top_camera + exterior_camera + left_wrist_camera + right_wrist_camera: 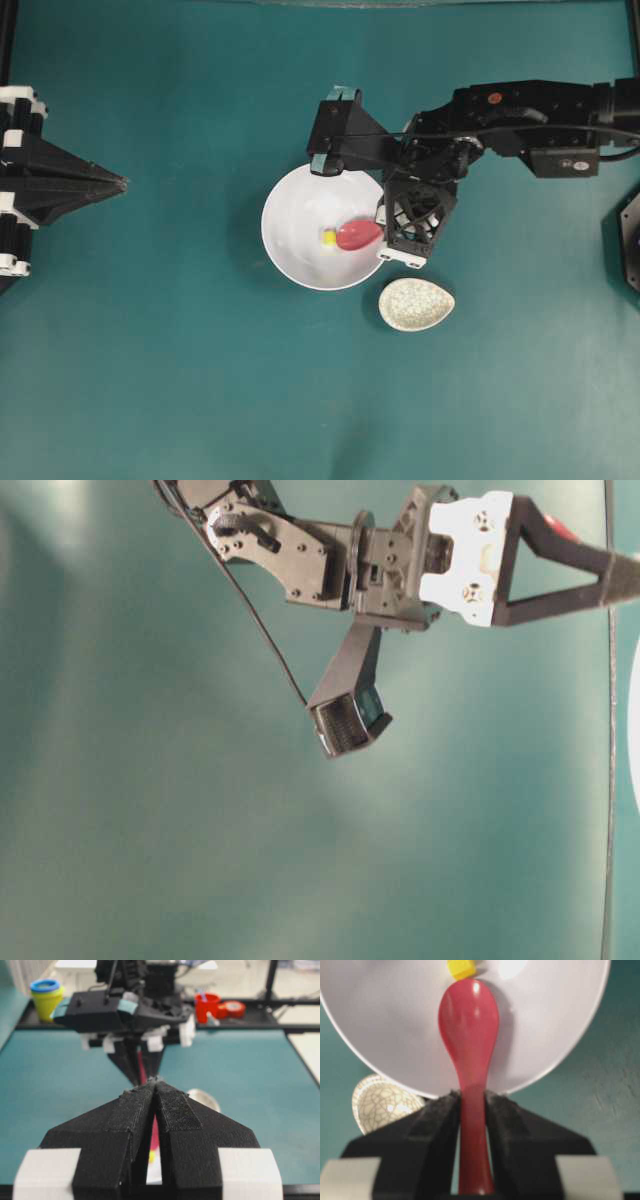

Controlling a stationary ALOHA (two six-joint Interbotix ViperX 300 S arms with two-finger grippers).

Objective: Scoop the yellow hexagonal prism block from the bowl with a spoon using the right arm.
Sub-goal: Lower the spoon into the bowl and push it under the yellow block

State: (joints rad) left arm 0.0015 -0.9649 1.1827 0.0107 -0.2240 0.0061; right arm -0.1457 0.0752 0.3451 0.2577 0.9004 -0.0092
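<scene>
Looking down its own fingers, the right wrist view gives the clearest reading: the right arm's jaws (472, 1125) pinch the handle of the spoon (469, 1025), whose pink-red head lies inside the bowl (555, 1050) with its tip just touching the yellow hexagonal prism block (461, 968). The overhead view confirms the block in the bowl, at the spoon head's left, and alone shows the whole layout: the speckled spoon rest (416, 304) just beside the bowl's lower right, and the left arm's jaws (118, 183) pressed together, well apart at the left edge. The table-level view shows only the right arm against the teal counter (180, 380). The left wrist view adds cups beyond the counter's far edge.
</scene>
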